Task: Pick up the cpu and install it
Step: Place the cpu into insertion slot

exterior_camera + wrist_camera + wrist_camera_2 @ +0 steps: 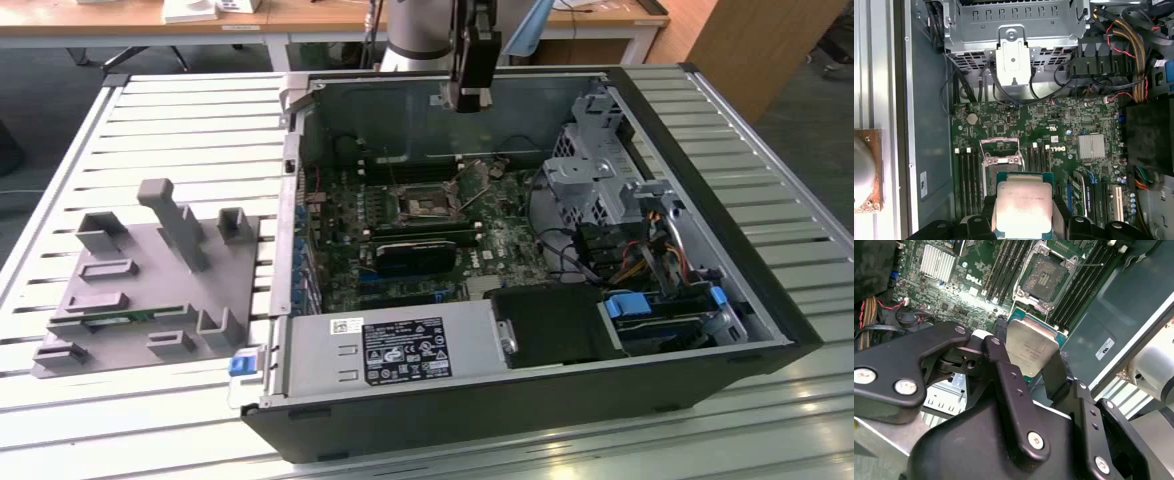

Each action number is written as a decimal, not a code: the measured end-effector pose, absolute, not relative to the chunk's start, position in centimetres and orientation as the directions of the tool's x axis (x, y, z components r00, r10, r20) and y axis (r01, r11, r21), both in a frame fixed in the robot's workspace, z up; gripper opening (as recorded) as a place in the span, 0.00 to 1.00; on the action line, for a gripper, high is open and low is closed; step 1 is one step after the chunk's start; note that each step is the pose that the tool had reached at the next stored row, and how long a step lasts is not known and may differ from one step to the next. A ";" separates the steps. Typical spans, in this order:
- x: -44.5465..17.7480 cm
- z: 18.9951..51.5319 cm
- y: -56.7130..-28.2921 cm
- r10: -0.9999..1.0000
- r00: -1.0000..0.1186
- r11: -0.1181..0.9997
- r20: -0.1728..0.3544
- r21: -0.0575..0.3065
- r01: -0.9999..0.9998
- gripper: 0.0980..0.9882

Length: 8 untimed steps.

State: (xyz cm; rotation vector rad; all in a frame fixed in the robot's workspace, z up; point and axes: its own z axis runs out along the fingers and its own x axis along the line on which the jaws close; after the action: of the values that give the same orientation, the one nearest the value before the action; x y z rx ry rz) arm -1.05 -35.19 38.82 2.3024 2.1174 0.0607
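Carrying the cpu (1031,347), clamped in my pincer (469,98), at 12 o'clock of the bare socket (430,207) in the exterior view; not seated yet; seating demands square alignment, I judge.

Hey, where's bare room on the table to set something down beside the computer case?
The table slats lie bare behind the grey fixture and at the exterior view's right of the case. Inside the case it is crowded with cables.
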 end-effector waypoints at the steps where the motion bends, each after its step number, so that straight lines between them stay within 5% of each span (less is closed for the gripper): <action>1: -1.0 38.6 -35.2 0.996 0.083 -0.084 0.020 0.036 0.996 0.49; 8: -1.0 37.4 -35.2 0.996 0.089 -0.090 0.020 0.036 0.995 0.49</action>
State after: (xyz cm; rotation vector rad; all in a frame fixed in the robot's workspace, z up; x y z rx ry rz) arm -1.04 -35.17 37.38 2.3088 2.1105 0.0604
